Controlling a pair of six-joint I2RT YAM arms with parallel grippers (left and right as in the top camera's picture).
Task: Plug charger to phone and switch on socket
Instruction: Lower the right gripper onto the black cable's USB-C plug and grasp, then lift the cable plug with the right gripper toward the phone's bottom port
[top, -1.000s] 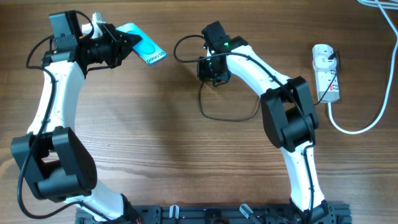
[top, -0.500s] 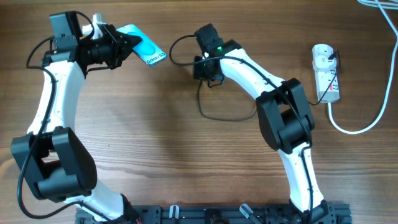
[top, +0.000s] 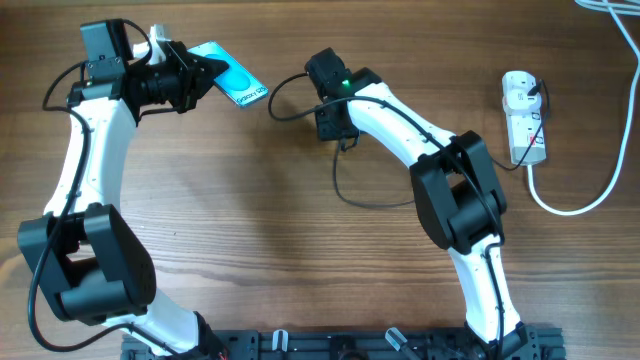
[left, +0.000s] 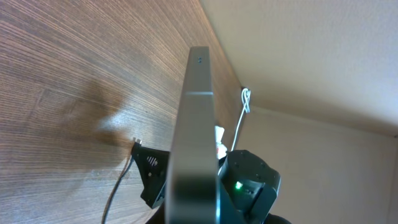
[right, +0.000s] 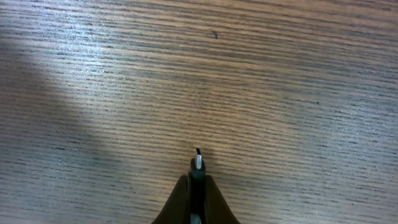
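Observation:
My left gripper (top: 190, 78) is shut on the phone (top: 233, 80) at the back left and holds it tilted above the table; its teal screen with dark text faces up. In the left wrist view the phone (left: 198, 124) shows edge-on, dark and thin. My right gripper (top: 322, 108) is shut on the charger connector (right: 198, 167), whose metal tip points forward over bare wood. The thin black charger cable (top: 365, 200) loops on the table below my right arm. The white socket (top: 524, 118) lies at the far right with a red marking at its near end.
The socket's thick white cord (top: 590, 195) curves off to the right edge and back up. My right arm's wrist (left: 249, 186) with a green light shows behind the phone in the left wrist view. Brown wooden table (top: 250, 230) all around.
My right gripper has turned a little but hardly moved across the table. The cable loop has shifted with it. The left arm and the phone have stayed still.

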